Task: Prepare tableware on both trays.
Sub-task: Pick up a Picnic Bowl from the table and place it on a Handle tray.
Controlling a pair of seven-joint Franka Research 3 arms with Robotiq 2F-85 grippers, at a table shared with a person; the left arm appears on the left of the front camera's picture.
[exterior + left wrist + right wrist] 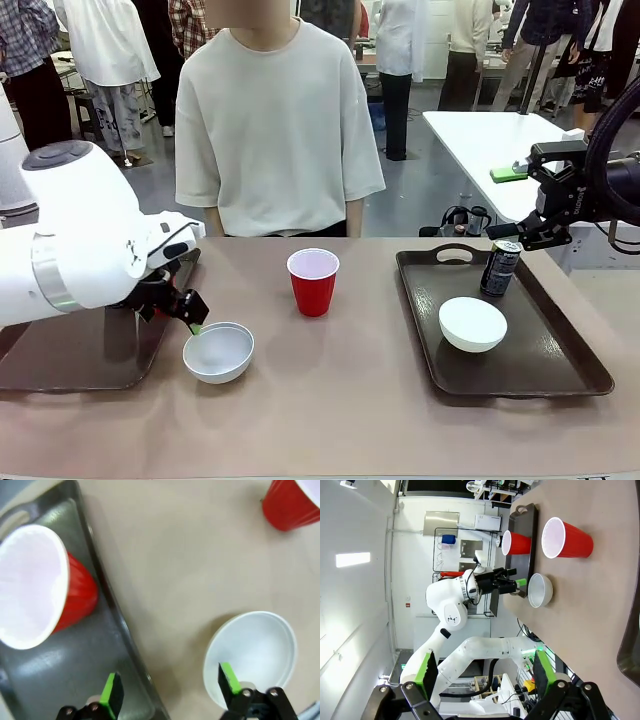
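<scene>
Front camera faces across the table [330, 400] toward a person [275, 120]. Left wrist camera looks down, close over a white bowl [260, 645] by one of its fingers [111, 694]; right wrist camera, rolled sideways and farther off, shares that bowl.

Facing me at twelve o'clock, a person [275, 120] in a cream short-sleeved T-shirt stands against the far edge of my tan surface [340, 400]. Out at two o'clock I see a white surface [480, 140] with a green finger pad of my right gripper held in the air in front of it. More people [400, 60] stand beyond it on the grey floor [420, 190].
</scene>
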